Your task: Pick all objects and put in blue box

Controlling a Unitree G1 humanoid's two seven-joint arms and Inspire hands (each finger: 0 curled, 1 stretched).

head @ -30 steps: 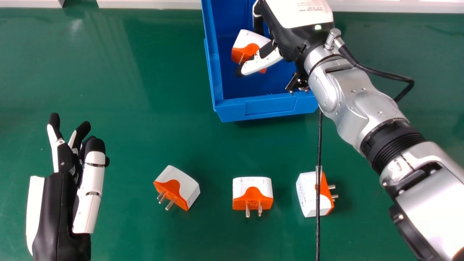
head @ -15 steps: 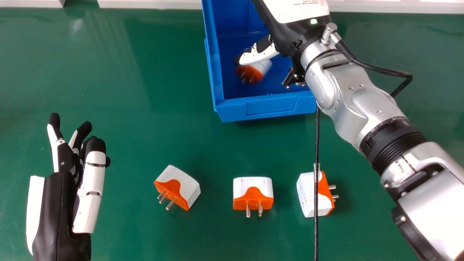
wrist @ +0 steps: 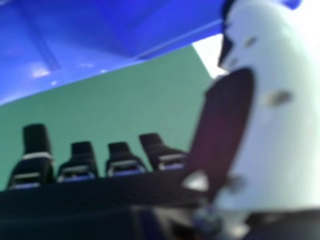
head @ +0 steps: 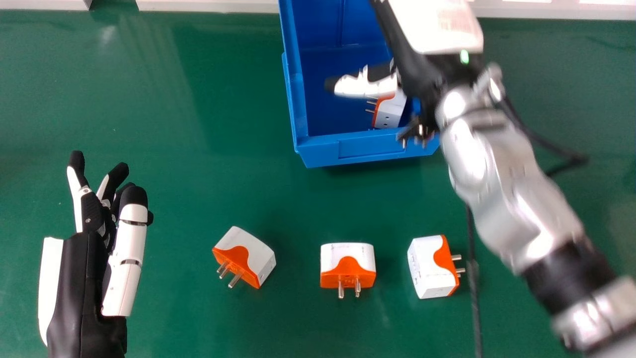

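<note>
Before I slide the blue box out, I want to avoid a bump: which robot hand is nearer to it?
Right. The right robot hand is over the inside of the blue box; the left robot hand is well outside, at the head view's lower left.

a white ledge (head: 208,5) borders the green tabletop (head: 198,184).

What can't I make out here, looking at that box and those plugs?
- Head view: the far end of the blue box, cut off by the top edge.
- Head view: part of the plug inside, behind the right hand.
- Head view: marks on the middle table plug, too small.
</note>
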